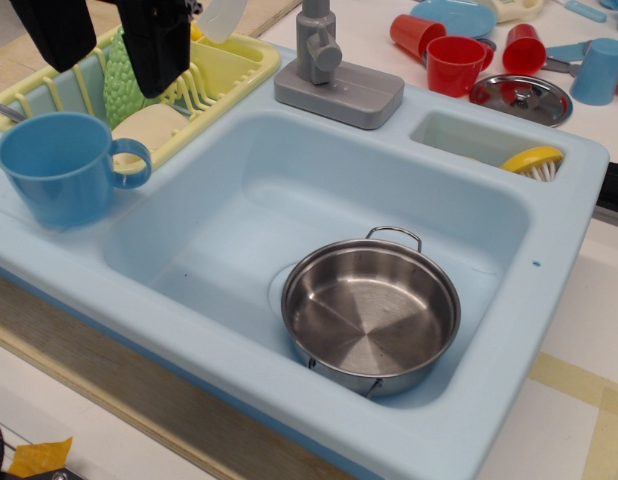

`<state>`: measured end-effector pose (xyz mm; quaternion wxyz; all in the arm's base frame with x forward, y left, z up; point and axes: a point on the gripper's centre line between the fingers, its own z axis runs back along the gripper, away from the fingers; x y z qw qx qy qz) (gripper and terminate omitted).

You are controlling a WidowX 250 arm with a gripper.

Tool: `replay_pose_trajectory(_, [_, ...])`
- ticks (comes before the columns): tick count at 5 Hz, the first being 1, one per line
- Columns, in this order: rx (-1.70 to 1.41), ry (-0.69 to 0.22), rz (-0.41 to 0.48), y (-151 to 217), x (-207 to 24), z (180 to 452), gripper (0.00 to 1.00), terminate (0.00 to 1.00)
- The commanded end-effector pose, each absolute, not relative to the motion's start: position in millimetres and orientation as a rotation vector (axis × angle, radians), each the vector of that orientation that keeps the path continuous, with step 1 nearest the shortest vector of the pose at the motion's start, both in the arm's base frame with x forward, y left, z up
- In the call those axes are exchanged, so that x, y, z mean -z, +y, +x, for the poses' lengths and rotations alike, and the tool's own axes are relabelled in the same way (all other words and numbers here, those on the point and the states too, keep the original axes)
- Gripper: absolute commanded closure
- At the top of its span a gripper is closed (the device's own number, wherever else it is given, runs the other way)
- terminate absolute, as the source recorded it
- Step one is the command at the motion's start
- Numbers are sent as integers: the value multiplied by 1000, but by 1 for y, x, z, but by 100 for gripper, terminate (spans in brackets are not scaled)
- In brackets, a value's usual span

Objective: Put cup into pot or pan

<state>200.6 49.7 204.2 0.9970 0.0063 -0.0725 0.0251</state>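
The medium-blue cup [54, 168] with a loop handle stands upright on the sink's left ledge, its handle pointing right. The shiny steel pan [371, 310] with two wire loop handles sits empty in the front right of the light-blue sink basin [219, 230]. My gripper [109, 75] hangs at the top left over the dish rack, just behind and above the cup. Its two black fingers [154, 50] are spread apart with nothing between them. It does not touch the cup.
A yellow dish rack [229, 60] holds a green item [124, 85] and a pale plate. A grey faucet [334, 75] stands behind the basin. A yellow brush [534, 160] lies in the small side compartment. Red cups [454, 62], a steel lid [521, 98] and a light-blue cup [599, 70] stand at the back right.
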Motion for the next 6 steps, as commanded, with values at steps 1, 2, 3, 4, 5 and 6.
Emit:
replay_pose_trajectory(1, [-50,-145,13,50,-204,201,0,0])
replay_pose_trajectory(2, [-82,-162,23,55,-196,194,0,0])
replay_pose_trajectory(3, [-104,-164,17,61,-185,189,0,0])
replay_pose_trajectory(4, [-115,-155,8,69,-176,187,0,0])
replay_pose_trajectory(5, [-108,-152,-32,77,-160,187,0,0])
replay_pose_trajectory(6, [-103,-138,-71,80,-143,191,0,0])
